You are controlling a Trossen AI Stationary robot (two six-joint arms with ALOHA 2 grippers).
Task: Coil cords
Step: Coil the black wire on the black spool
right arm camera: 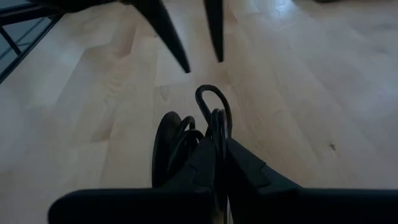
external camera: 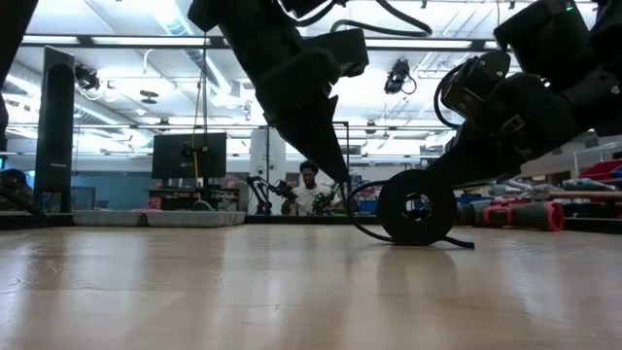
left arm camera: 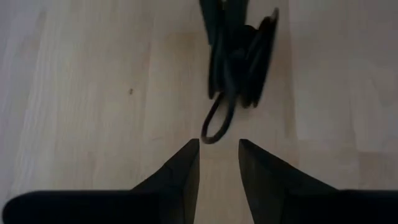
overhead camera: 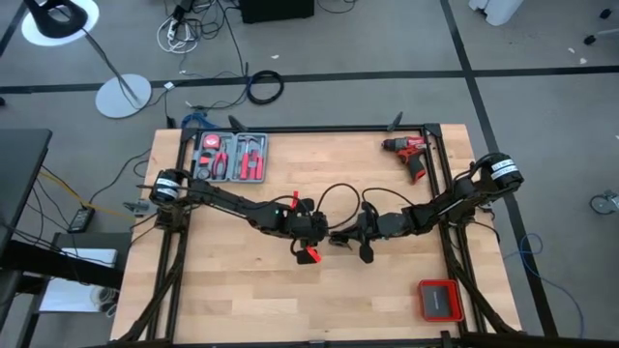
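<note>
Two tools mid-table (overhead camera: 242,300), right tool (right arm camera: 219,163) pinching coiled black cord (right arm camera: 211,118), left tool (left arm camera: 218,163) spread just beside cord's loop, red drill (overhead camera: 414,155) well beyond.

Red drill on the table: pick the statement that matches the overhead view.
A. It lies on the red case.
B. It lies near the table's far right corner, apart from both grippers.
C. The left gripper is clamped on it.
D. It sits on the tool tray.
B. The red drill lies alone near the far right corner, while the left gripper and right gripper meet mid-table.
</note>
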